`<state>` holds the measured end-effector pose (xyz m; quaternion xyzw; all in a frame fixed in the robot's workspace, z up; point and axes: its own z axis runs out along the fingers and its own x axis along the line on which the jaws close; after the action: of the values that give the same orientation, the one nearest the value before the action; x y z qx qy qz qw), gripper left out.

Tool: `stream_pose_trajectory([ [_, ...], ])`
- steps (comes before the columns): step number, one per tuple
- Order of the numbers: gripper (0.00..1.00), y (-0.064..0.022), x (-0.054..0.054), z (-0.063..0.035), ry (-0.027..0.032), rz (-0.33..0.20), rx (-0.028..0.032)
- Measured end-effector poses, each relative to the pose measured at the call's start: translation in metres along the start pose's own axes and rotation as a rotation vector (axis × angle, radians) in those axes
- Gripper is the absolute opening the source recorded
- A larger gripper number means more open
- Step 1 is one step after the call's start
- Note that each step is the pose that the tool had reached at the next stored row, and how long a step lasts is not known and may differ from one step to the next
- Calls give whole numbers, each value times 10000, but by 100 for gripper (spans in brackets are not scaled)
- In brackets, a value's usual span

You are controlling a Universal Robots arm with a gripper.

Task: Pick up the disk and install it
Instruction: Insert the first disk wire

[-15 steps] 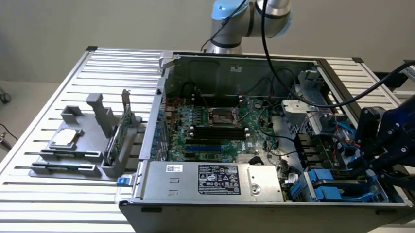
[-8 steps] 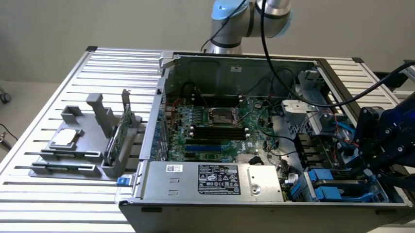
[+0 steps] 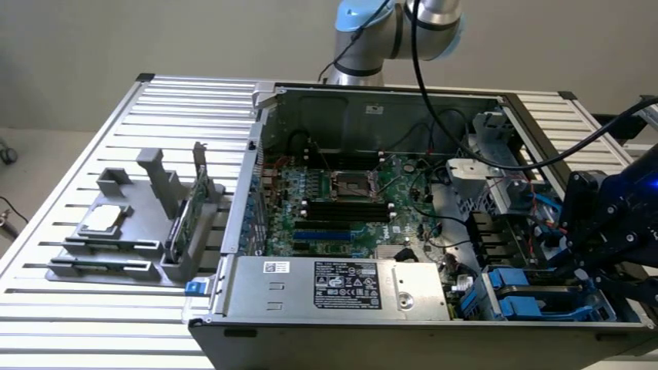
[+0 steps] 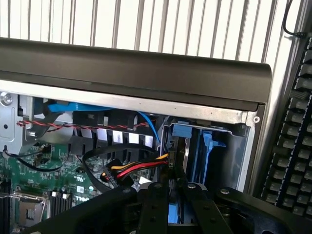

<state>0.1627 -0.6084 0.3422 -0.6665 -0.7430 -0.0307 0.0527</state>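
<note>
I've got the gripper (image 4: 170,204) clamped narrowly on the black plug of the red, yellow and black cable, the disk's blue carrier inside the drive bay (image 4: 204,146). The disk looks rigid and fairly heavy; I'd grip its carrier edges.

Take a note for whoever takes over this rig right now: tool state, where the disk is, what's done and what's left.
Tool: fingers drawn in on a black cable plug with red, yellow and black wires; the grip looks likely but is mostly hidden by the fingers.
Position: the tool hangs over the drive bay at the corner of the open computer case, on the exterior view's right.
Done: the disk appears to be in the bay.
Left: the cable is still to be plugged in, and the tool has not let go.
</note>
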Motion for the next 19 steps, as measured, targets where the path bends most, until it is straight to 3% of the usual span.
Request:
stream_pose_trajectory([
  [10, 17, -13, 0, 11, -11, 163, -125],
  [19, 17, -26, 1, 19, -17, 217, -197],
])
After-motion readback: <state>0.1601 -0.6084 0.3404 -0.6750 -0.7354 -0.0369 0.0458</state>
